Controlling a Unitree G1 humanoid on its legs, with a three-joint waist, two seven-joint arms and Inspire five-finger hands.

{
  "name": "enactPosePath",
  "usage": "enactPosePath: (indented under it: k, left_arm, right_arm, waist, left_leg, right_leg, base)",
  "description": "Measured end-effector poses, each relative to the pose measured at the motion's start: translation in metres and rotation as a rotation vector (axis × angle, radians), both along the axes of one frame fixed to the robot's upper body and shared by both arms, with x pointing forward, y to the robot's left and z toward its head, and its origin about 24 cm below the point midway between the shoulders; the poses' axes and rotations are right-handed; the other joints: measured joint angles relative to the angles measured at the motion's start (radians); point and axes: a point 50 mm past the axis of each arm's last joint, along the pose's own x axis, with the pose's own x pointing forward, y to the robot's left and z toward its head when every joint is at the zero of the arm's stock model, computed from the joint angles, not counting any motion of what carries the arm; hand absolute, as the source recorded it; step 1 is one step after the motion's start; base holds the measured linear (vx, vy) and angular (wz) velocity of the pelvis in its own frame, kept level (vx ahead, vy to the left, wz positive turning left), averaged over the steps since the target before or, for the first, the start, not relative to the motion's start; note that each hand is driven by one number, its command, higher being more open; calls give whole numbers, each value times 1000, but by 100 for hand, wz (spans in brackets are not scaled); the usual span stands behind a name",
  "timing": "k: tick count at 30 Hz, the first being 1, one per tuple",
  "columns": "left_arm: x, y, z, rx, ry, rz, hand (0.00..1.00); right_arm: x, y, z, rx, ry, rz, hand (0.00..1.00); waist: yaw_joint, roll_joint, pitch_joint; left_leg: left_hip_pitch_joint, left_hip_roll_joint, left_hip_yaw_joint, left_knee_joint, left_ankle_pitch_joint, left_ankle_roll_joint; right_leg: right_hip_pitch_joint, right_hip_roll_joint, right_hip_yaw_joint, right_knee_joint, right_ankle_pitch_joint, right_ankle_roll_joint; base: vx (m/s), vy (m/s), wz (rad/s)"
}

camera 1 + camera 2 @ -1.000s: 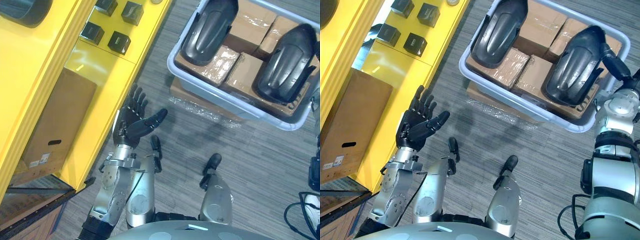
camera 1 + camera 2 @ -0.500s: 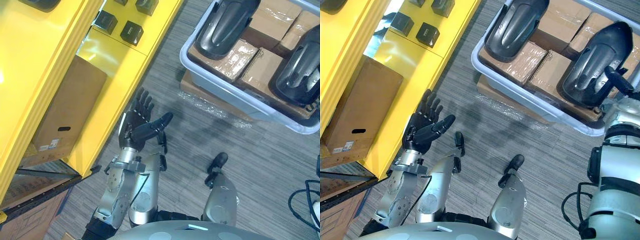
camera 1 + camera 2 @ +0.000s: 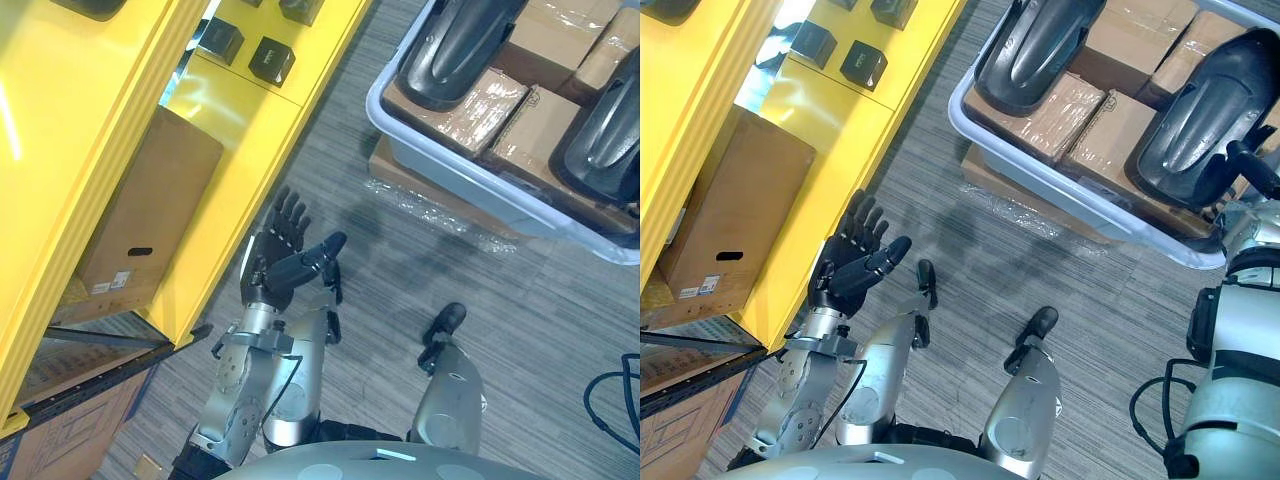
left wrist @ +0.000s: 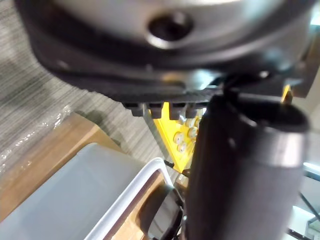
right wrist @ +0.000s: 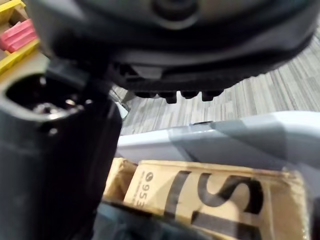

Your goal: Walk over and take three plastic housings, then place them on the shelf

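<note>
Two dark plastic housings lie on taped cardboard boxes inside a grey bin (image 3: 1060, 178) on the floor ahead: one housing (image 3: 1035, 45) at the bin's left, the other housing (image 3: 1200, 125) at its right. My right hand (image 3: 1252, 170) hangs over the bin's near right corner, beside the right housing's lower end, fingers relaxed and holding nothing. Its wrist view shows the bin's rim (image 5: 215, 135) and a printed cardboard box (image 5: 200, 195) just past the thumb. My left hand (image 3: 285, 258) is raised, open and empty, next to the yellow shelf (image 3: 235, 140).
The yellow shelf runs along my left with small black boxes (image 3: 270, 60) on its lower level. A brown cardboard box (image 3: 140, 220) stands under it. The bin rests on a flat plastic-wrapped carton (image 3: 1020, 200). Grey carpet lies between shelf and bin.
The whole view has shifted: shelf and bin now sit higher and further right in the picture. Both hands keep the same open pose.
</note>
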Motion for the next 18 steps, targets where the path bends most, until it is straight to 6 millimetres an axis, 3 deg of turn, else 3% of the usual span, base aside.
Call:
enactPosePath:
  k: [8,18]
  left_arm:
    - [0,1,-4,-1,5,10,100]
    - [0,1,-4,-2,5,12,100]
  right_arm:
    - [9,5,22,-75,-82,25,100]
    - [9,5,23,-101,-74,10,100]
  waist:
    - [5,0,0]
    - [4,5,1]
  left_leg:
    - [1,0,-2,-29,19,0]
    - [0,1,-7,-29,22,-1]
  right_leg:
    - [-15,0,-1,10,-2,-3]
    - [-16,0,-3,15,-4,-6]
  base:
    - [-5,-20,1]
    - [-2,-13,0]
